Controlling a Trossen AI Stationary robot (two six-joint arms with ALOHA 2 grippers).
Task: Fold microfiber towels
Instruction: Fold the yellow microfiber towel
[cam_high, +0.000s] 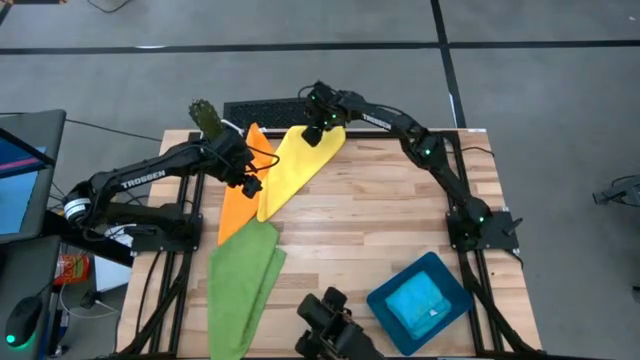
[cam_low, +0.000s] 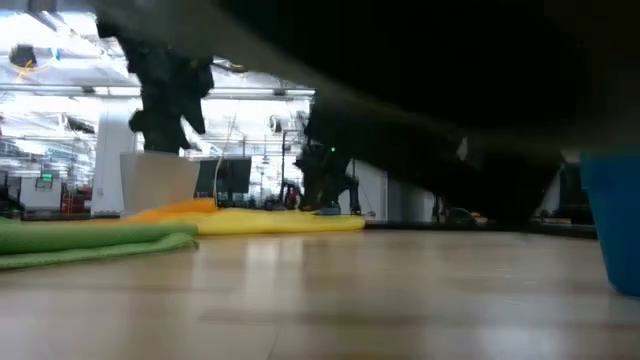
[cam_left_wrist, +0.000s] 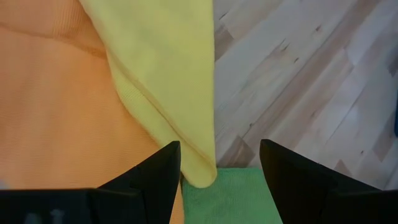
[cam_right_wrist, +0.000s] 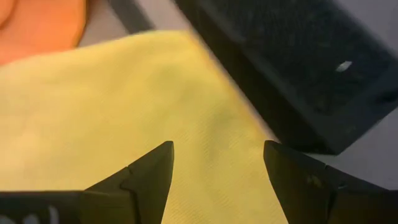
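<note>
the soft yellow microfiber towel (cam_high: 295, 165) lies limp on the wooden desk (cam_high: 380, 220), overlapping the orange microfiber towel (cam_high: 240, 200) — light and floppy, best pinched at corners. left gripper (cam_left_wrist: 217, 163) over its near corner, right gripper (cam_right_wrist: 217, 163) over its far end — both fingers wide, empty.

- From overhead I see a light wooden plank table (cam_high: 380, 210) standing on a grey floor (cam_high: 300, 25) crossed by dark lines
- At the left edge of my view sits a dark desk with a lit screen (cam_high: 15, 180)
- Looking level across the table, I get a large hall with bright ceiling lights (cam_low: 60, 55), a white pillar (cam_low: 105, 150) and dark monitors (cam_low: 235, 178) further back
</note>
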